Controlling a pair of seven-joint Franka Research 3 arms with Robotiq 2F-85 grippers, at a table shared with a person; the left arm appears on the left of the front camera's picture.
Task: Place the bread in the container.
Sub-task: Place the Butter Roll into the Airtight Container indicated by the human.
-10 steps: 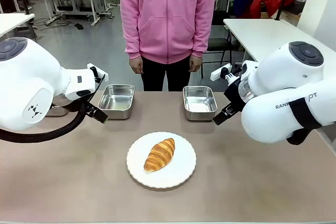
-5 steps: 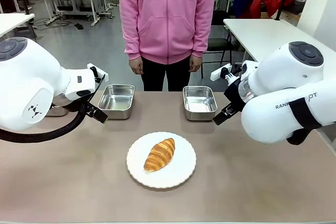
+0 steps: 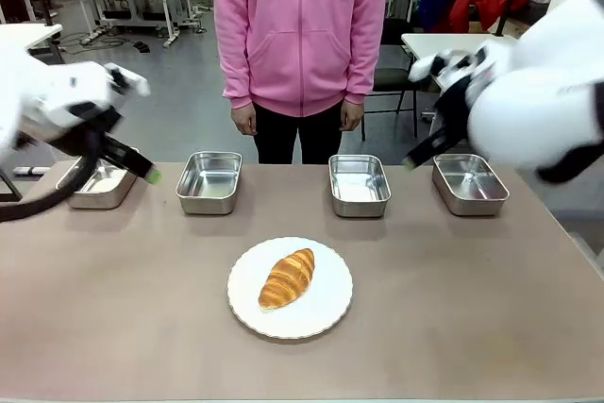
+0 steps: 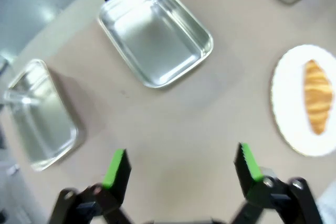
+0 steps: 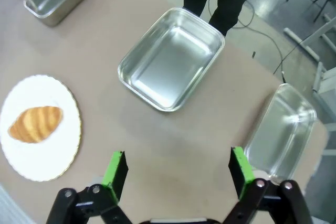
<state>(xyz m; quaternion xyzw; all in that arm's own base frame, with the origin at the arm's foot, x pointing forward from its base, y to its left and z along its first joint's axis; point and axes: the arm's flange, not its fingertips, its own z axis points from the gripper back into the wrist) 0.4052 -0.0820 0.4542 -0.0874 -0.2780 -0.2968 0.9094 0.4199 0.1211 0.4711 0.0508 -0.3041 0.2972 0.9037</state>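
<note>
While both arms hang raised over the far corners of the table (image 3: 453, 327), croissant (image 3: 287, 277) lies on white plate (image 3: 326, 316), mid-table, near side. Pan 1 (image 3: 99, 193), pan 2 (image 3: 209, 181), pan 3 (image 3: 359, 184), pan 4 (image 3: 469, 183) sit in a row at far edge, left to right, apart from plate. Left gripper (image 4: 181, 153): jaws spread wide, holding nothing. Right gripper (image 5: 177, 155): likewise spread, holding nothing. Both arms blurred in front view.

Open table (image 3: 472, 309) lies all around the plate (image 3: 330, 304), with four pans (image 3: 209, 181) ranged along the far edge.
</note>
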